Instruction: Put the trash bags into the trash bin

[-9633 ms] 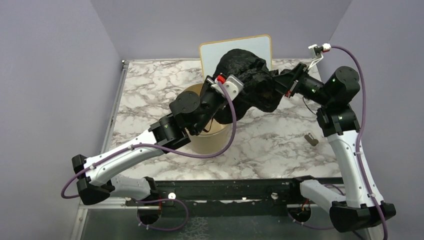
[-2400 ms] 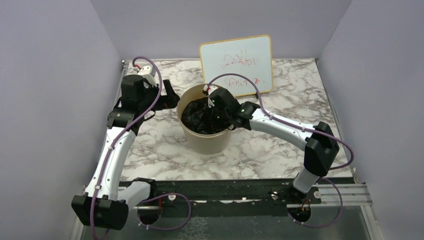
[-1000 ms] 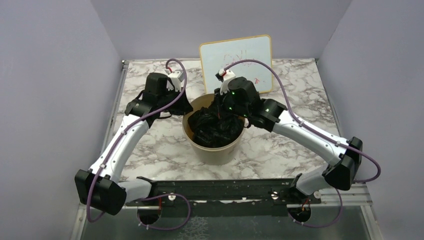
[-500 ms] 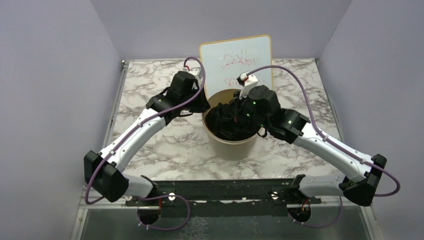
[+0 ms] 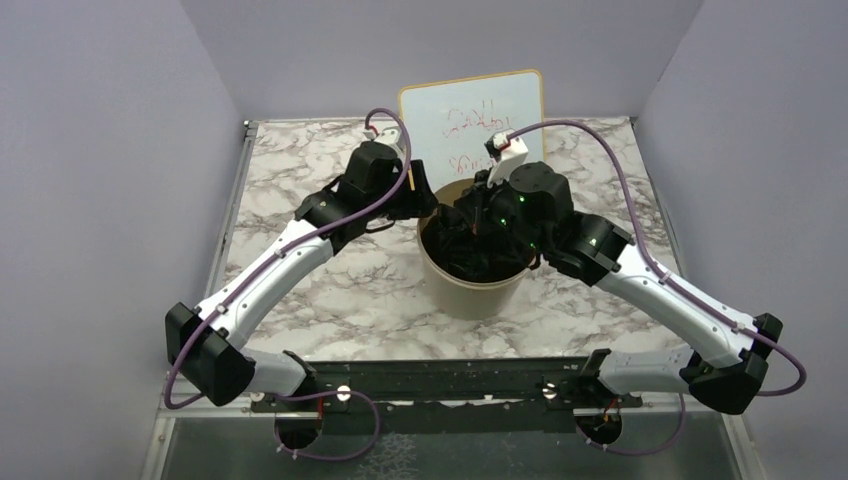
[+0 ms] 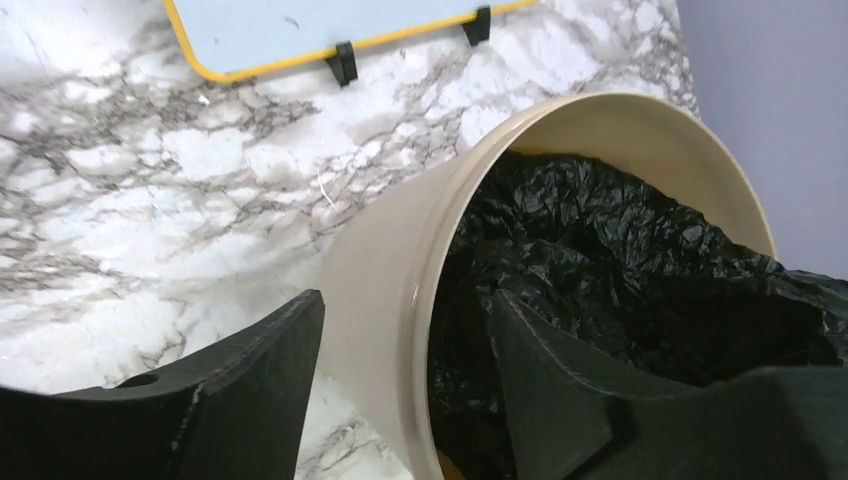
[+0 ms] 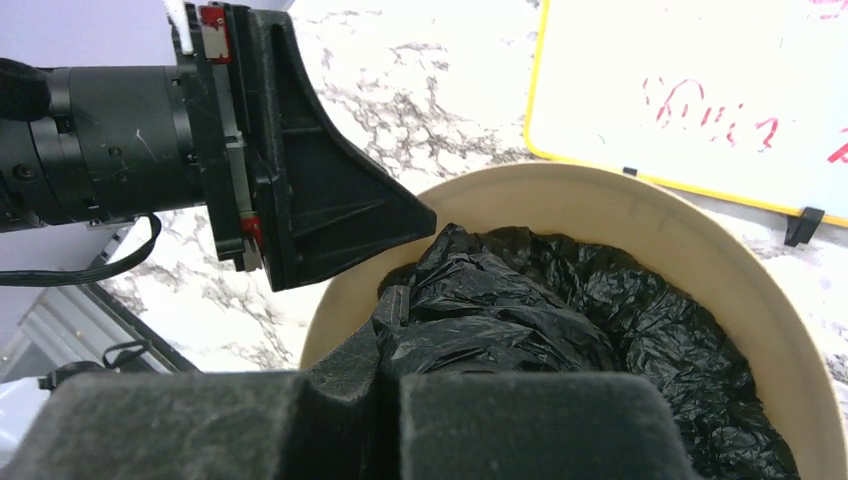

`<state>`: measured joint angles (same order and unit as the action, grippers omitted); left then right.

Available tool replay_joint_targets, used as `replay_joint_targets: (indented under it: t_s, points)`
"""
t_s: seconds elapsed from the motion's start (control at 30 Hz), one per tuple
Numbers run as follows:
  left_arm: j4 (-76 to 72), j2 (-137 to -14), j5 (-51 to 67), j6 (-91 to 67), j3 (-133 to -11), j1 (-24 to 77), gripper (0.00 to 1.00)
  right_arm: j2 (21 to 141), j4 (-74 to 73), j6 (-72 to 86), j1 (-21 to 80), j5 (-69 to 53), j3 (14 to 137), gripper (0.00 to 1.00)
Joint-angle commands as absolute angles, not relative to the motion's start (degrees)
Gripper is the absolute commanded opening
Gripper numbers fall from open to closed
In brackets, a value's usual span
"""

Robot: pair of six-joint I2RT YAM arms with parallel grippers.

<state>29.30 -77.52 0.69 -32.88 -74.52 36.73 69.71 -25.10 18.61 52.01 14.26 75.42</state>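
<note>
The bag (image 5: 478, 258) is lying crumpled inside the bin (image 5: 470, 297), a shapeless heap with no clear long axis, filling it nearly to the rim. The bin is standing upright mid-table, just near of the whiteboard (image 5: 472, 125).

The left gripper (image 6: 405, 300) is straddling the bin's far-left rim. Its jaws are parted, one finger outside the wall and one inside beside the bag, and the wall is passing between them unclamped. For this arm the bag is lying to the right of the jaws and below them.

The right gripper (image 7: 388, 365) is hanging over the bin, tilted well over towards the horizontal, with its jaws closed. The bag's highest fold is rising right up to its fingertips, but I cannot tell whether any plastic is pinched there. The right arm is the nearer one, with the bag directly beneath it, so any further tamping looks like a straight push down.
</note>
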Motion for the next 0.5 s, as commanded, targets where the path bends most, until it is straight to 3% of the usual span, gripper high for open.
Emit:
replay_joint_targets:
  t_s: [0.0,0.13,0.3,0.47]
  points:
    - [26.8,-73.4,-2.5,-30.0,-77.6,36.8,0.66,69.2,-25.8,19.1,51.6,14.2,79.6,0.01]
    - [26.9,-70.6,-4.7,-28.3,-76.6,36.8,0.70,68.7,-27.5,19.2,51.6,15.8,80.6,0.00]
    - [24.8,-64.8,-4.3,-24.3,-72.3,36.8,0.84,65.6,-25.1,21.7,51.6,19.2,74.1,0.00]
    - [18.5,-59.6,13.1,-14.2,-66.4,36.8,0.88,63.3,-20.9,24.7,51.5,16.8,67.2,0.00]
